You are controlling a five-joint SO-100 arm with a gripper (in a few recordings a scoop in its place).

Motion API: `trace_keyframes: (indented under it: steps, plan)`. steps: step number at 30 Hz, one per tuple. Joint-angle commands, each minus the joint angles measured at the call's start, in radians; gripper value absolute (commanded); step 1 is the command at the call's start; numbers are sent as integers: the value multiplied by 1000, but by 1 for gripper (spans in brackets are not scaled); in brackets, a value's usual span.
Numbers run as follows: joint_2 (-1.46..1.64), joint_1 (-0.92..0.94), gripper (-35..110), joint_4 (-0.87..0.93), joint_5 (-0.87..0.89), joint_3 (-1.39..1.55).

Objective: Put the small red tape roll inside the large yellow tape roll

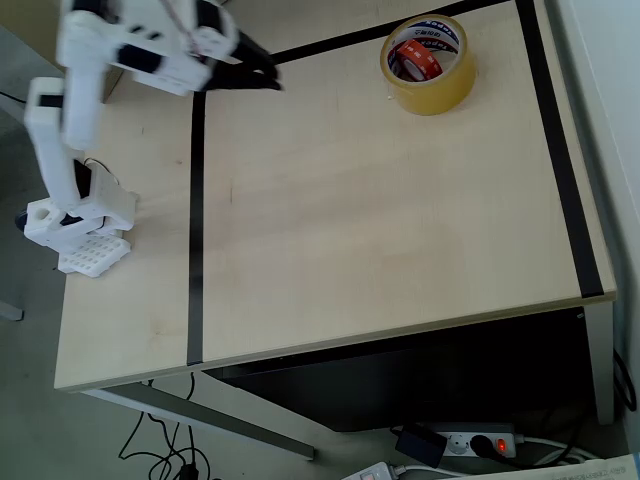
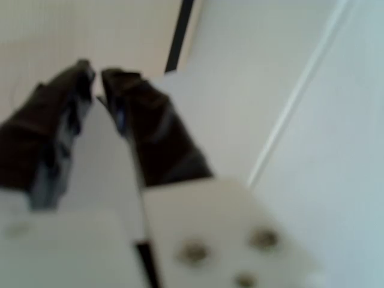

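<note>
The small red tape roll [image 1: 416,58] lies inside the large yellow tape roll [image 1: 429,64], its red band and white core showing through the wider ring's opening in the overhead view. The yellow roll rests flat near the far right corner of the pale wooden surface [image 1: 380,220], well right of where a black tape line [image 1: 196,220] running front to back would meet a second black line [image 1: 340,40] slanting along the far edge. A third black strip [image 1: 560,170] runs down the right side of the surface, near the yellow roll but apart from it.

Well away to the left, the white arm [image 1: 60,140] rises from its base [image 1: 75,225] at the surface's left edge and bends over toward the far left corner. Its black end effector [image 1: 268,76] points toward the rolls, hanging above the surface and grasping nothing. In the wrist view the end effector [image 2: 96,81] is blurred, its two dark fingers [image 2: 150,126] drawn nearly together with a narrow gap at the tips, empty between them.

Below the front edge, a power strip [image 1: 470,440] with a lit red switch sits on the floor among cables.
</note>
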Motion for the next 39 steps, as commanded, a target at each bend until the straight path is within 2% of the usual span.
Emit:
trace_keyframes:
  steps: [1, 5, 9, 11, 17, 21, 29, 33, 39]
  plan:
    - [348, -29, 0, 14, 40, 155]
    - [598, -29, 0, -43, 83, 474]
    - [1078, -18, 0, -400, 86, 1166]
    - [1301, -21, 2, -518, 83, 1466]
    - [1644, 5, 0, -572, 92, 1976]
    - [1802, 38, 0, -588, 104, 2195]
    - [1939, 71, 0, -667, 127, 2444]
    - [2146, 72, 0, -620, 140, 2605]
    - [2157, 74, 0, -615, 169, 2706]
